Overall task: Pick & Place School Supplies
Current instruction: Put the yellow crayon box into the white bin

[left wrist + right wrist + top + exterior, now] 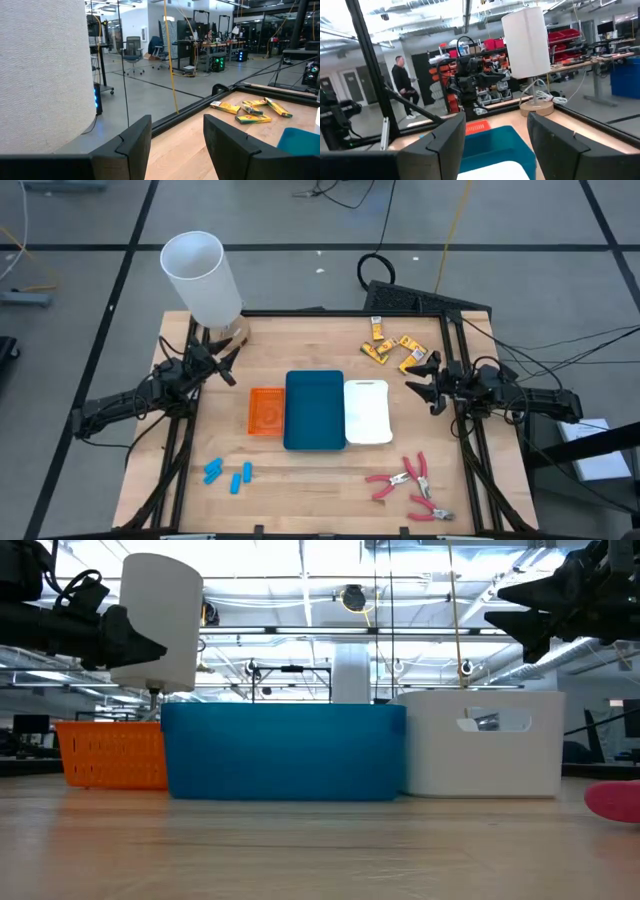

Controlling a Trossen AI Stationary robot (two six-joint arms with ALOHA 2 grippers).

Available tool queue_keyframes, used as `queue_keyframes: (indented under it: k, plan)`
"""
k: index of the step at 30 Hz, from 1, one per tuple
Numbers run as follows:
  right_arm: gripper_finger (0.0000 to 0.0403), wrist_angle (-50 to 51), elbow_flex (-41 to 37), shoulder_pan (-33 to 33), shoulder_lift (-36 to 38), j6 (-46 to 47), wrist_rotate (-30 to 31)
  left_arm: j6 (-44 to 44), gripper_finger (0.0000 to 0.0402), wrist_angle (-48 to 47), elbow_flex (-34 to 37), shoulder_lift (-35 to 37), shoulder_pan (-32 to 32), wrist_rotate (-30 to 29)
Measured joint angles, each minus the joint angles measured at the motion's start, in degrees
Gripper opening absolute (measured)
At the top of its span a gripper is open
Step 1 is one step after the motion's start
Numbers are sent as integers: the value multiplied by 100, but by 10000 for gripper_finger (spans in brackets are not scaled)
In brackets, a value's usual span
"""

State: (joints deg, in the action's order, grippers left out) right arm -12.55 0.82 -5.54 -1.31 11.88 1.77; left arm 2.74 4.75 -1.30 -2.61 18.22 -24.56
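Above the table's two sides, your left gripper (228,366) and right gripper (421,385) are hovering open and empty. You are probably readying the right one for the yellow packets (392,347) lying near it.

Wooden table (330,470), smooth plastic trays (315,415)

I can read no text, label, brand or number anywhere. The yellow-orange packets (392,350) at the far right of the table carry printing, but it is too small for me to make out.
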Motion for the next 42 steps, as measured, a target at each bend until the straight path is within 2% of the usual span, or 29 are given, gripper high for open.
queue_keyframes:
  k: [2, 6, 9, 11, 14, 17, 22, 26, 33, 42]
  plan:
    - [208, 6, -2, 2, -92, 175, 251, -1, 182, 0, 0, 2, 0, 0]
    - [233, 18, 205, 2, -511, 667, 1152, 0, 182, 0, 0, 2, 1, 0]
    - [257, 408, 574, 2, -1184, 851, 1678, 0, 182, 0, 0, 2, 0, 0]
    - [269, 594, 1087, 2, -1798, 1000, 2166, 0, 182, -2, 0, 2, 0, 2]
    - [277, 1617, 1939, -31, -2810, 1335, 3038, 0, 182, -1, -2, 1, 2, 2]
    - [278, 3045, 2802, -222, -3853, 2262, 3543, 0, 182, -3, -1, 1, 1, 2]
    - [279, 5171, 4010, -861, -5338, 4083, 3497, 0, 182, -6, 0, 2, 0, 2]
    - [279, 5819, 4322, -1426, -6175, 4672, 2906, 0, 182, -9, 0, 1, 2, 2]
    - [279, 5368, 4139, -2110, -7108, 4891, 2056, 0, 182, -10, 0, 0, 0, 2]
    - [279, 4734, 4026, -2447, -7800, 4887, 1894, 0, 182, -10, 0, 0, 1, 2]
